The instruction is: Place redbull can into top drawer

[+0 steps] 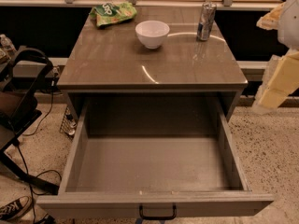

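Handle [158, 213], small and black, sits nearest you on the front of the top drawer [154, 164], which stands pulled out over speckled floor [271, 139]. A sneaker [14, 208] and cables [32, 176] crowd its left corner. Above it, the grey surface [117, 64] carries a white bowl [152, 33] mid-back. The redbull can [206, 21] stands upright near the back right edge, with a green snack bag [113, 13] back left. Your gripper [276, 80] hangs off the surface's right side; it is released.

Tabletop [117, 62] holds redbull can [205, 21], bowl [152, 33], snack bag [113, 13]; gripper [276, 84] at right.
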Motion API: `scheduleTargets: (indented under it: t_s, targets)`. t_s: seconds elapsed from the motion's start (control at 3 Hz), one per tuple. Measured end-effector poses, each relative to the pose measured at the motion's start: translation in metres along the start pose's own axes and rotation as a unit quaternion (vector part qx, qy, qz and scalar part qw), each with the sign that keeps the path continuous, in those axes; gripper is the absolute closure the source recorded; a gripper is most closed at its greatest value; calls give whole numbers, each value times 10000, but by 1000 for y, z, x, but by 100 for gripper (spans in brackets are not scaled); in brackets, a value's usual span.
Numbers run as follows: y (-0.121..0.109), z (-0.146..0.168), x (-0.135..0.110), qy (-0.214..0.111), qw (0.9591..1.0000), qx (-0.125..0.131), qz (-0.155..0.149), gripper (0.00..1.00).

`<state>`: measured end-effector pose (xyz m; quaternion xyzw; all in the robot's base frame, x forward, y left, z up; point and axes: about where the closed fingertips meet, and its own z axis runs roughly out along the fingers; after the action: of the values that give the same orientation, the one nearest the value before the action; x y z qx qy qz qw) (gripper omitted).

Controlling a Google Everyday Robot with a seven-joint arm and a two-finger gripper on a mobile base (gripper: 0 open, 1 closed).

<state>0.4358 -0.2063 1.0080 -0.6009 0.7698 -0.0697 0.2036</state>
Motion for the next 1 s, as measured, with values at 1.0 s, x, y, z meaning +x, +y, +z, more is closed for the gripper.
scheduleTargets:
  t_s: [1.0]
  targets:
    - [-50, 45, 71, -294, 9840, 911, 1500, 0]
